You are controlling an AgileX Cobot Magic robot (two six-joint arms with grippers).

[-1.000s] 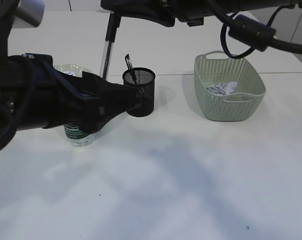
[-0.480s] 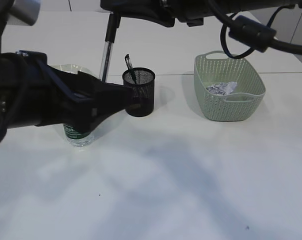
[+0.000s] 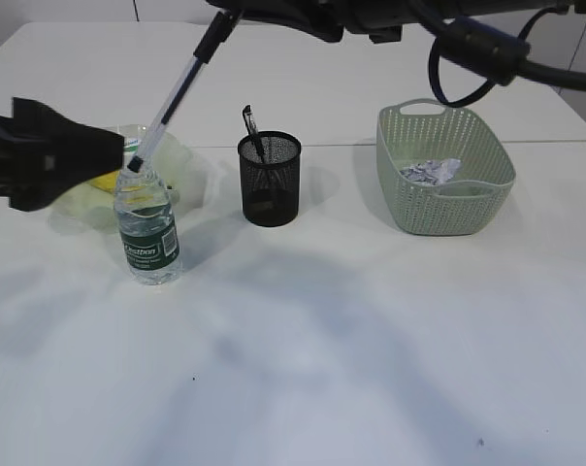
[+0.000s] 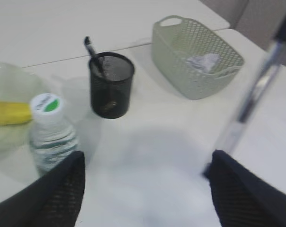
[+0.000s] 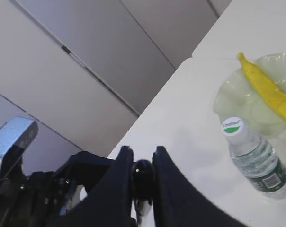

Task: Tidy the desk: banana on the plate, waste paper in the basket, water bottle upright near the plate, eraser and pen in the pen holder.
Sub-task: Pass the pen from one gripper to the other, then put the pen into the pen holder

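1. Right gripper (image 5: pixel 138 182): jaws narrow, clamped on the black end of a clear-barrelled pen (image 3: pixel 177 89). The pen hangs slanted high above the desk, its tip over the clear plastic water bottle with green label (image 3: pixel 147 225).
2. Left gripper (image 4: pixel 147 187): jaws wide apart, holding nothing, raised above the white desk (image 3: pixel 351 369).
3. Placement: the bottle stands upright just beside the pale glass plate (image 3: pixel 191 160); the yellow banana (image 5: pixel 268 90) lies on the plate; crumpled paper (image 3: pixel 431 171) sits in the green perforated basket (image 3: pixel 446 209).
4. Risk: the slanted pen tip could knock the bottle over, or miss the narrow mouth of the black mesh pen holder (image 3: pixel 270 180).
5. Views: only the right wrist view shows the grip itself; the exterior view shows the pen's slant.
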